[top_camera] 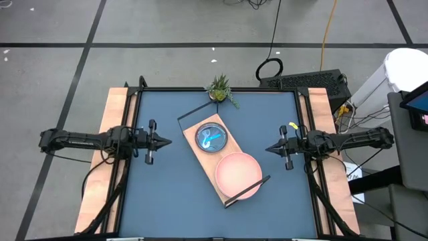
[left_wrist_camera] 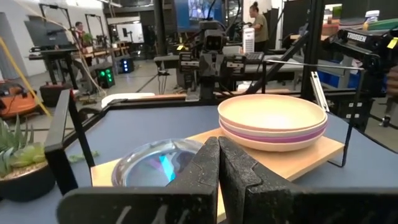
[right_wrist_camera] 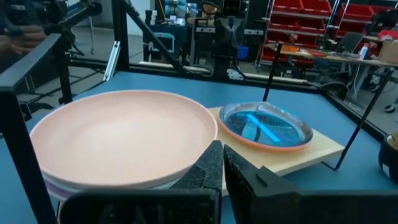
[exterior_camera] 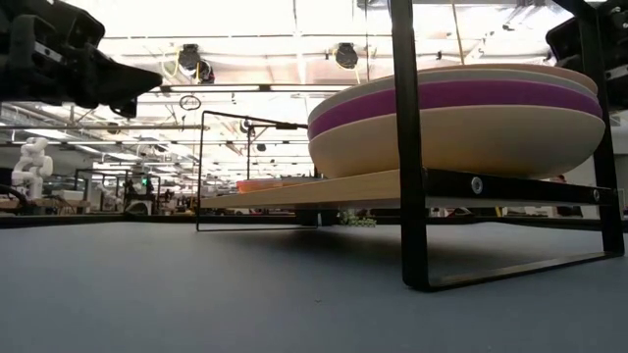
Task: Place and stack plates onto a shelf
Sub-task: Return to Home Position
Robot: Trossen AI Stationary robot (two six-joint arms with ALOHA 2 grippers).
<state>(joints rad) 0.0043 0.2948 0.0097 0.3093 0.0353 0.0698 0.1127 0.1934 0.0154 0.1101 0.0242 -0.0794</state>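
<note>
The wooden shelf (top_camera: pixel 224 161) with its black wire frame lies slantwise in the middle of the blue table. On its near end rests a stack of large plates (top_camera: pixel 237 174), salmon pink on top, with purple and cream layers (exterior_camera: pixel 456 118) showing in the low view. On its far end sits a stack of smaller translucent plates (top_camera: pixel 211 138), cyan on top. My left gripper (top_camera: pixel 167 141) is shut at the table's left side, pointing level at the shelf, holding nothing. My right gripper (top_camera: pixel 269 148) is shut at the right side, likewise apart from the plates.
A small potted plant (top_camera: pixel 219 88) stands at the table's far edge, just behind the shelf. Wooden rails (top_camera: pixel 115 120) run along the left and right sides. Bare blue tabletop (top_camera: pixel 167 201) lies between each gripper and the shelf and along the near edge.
</note>
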